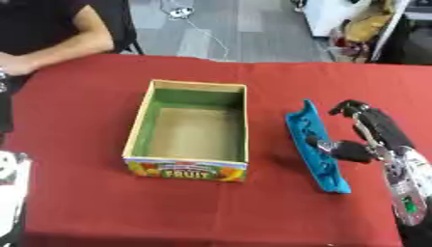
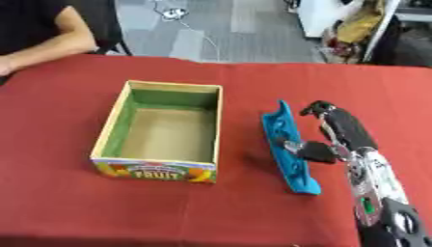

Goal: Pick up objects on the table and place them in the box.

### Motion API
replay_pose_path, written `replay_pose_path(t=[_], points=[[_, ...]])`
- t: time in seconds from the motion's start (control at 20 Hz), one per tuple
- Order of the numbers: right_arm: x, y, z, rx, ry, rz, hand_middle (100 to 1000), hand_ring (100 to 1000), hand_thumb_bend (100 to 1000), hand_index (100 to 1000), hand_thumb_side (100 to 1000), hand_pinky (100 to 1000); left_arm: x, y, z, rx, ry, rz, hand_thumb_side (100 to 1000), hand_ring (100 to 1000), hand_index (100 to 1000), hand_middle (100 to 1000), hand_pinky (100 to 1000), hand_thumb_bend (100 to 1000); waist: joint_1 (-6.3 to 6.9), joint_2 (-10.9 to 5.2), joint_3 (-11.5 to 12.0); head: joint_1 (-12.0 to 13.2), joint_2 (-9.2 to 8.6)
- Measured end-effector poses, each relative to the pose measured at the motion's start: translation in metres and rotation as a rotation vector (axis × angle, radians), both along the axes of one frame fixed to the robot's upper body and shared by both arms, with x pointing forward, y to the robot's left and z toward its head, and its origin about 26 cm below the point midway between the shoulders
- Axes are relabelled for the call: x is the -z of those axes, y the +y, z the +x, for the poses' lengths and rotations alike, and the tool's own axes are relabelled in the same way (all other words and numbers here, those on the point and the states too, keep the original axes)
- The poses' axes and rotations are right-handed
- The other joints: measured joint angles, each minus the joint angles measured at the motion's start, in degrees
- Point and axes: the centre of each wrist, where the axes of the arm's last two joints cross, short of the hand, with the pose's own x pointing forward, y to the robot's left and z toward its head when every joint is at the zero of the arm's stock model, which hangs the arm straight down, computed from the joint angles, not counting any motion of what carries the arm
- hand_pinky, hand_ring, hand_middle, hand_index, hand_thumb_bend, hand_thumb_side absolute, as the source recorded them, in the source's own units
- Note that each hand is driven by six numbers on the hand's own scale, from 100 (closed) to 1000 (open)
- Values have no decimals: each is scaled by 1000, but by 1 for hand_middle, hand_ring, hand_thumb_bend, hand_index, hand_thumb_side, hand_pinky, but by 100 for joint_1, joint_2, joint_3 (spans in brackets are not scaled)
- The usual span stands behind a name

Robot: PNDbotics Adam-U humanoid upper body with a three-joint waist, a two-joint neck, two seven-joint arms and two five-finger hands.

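1. Nearest the camera, low on the right, comes my right forearm, silver and black, running up to my right robot hand.
2. My right robot hand sits over the red worktop, its fingers curled at the far end and its thumb turned inward to my left.
3. That thumb reaches into a blue object that I do not yet grip: long, narrow and tray-like, standing on its long edge and tilted.
4. Its near end touches or nearly touches the worktop just below and left of my robot hand; whether it rests there I cannot tell.
5. Its far end rises just left of my fingertips.
6. Left of my right robot hand, apart from the blue object, stands the open box, with green inner walls, a plain cardboard floor and a printed front that reads FRUIT.
7. Nothing lies inside the box.
8. At the lower left edge of the left eye view shows a white and black part; I cannot tell whether it is my left robot hand or how any fingers stand.
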Motion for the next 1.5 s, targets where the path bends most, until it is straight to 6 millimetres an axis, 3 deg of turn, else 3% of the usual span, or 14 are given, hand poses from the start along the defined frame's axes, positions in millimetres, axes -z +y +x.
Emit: replay_pose_path(t=[0.85, 1.25, 1.35, 1.4, 1.45, 1.5], points=[[22, 0, 3, -12, 129, -73, 766, 736, 731, 780, 706, 627, 0, 0, 0, 0, 0, 0, 951, 671, 770, 775, 500, 100, 1, -1, -1, 22, 0], [27, 4, 5, -22, 141, -133, 735, 685, 721, 748, 675, 609, 0, 0, 0, 1, 0, 0, 952, 672, 770, 776, 500, 100, 1, -6, 0, 22, 0], [27, 7, 8, -35, 133, -158, 691, 625, 668, 721, 667, 550, 0, 0, 0, 2, 1, 1, 952, 672, 770, 776, 501, 100, 1, -6, 2, 21, 0], [26, 9, 9, -41, 122, -172, 632, 560, 612, 692, 644, 461, 0, 0, 0, 3, 1, 1, 952, 672, 769, 775, 501, 100, 1, -6, 4, 21, 0], [25, 12, 10, -47, 108, -186, 614, 538, 597, 684, 622, 426, 0, -1, 0, 4, 1, 1, 952, 672, 769, 775, 501, 100, 1, -7, 7, 21, 0], [25, 14, 11, -50, 93, -199, 546, 458, 503, 647, 560, 248, 0, -1, 0, 5, 1, 1, 952, 672, 770, 776, 501, 100, 1, -8, 13, 21, 0]])
